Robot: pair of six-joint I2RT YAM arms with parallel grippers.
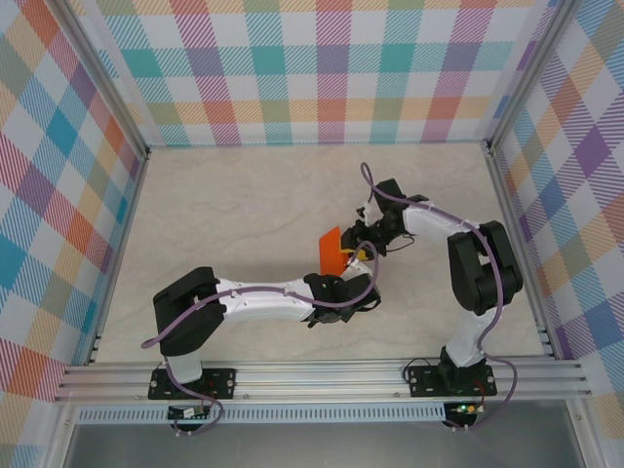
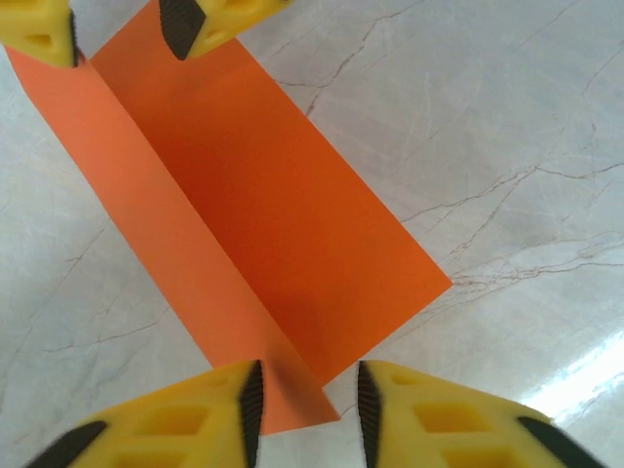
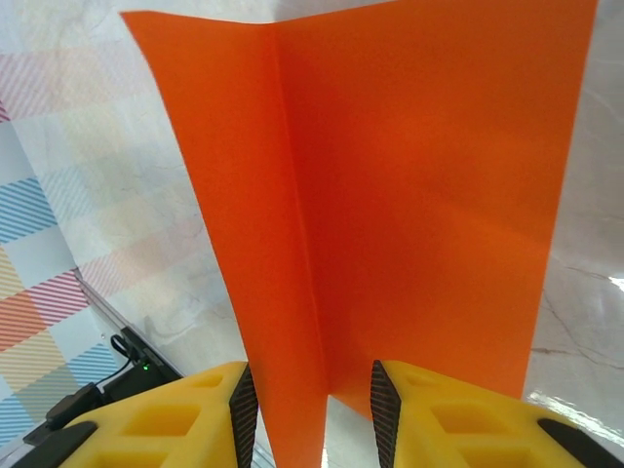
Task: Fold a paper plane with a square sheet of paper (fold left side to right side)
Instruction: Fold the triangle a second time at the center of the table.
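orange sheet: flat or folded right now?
Half-folded. The sheet has one straight crease; its two panels meet at an angle, not pressed flat together.

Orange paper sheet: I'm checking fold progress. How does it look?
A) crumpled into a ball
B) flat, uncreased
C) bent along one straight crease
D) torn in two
C: the thin bright orange paper sheet shows a single straight crease between two panels.

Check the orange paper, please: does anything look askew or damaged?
The square sheet of paper is not flat. It is bent along one crease and stands half open, like a book, not pressed shut. I see no tear or crumpling.
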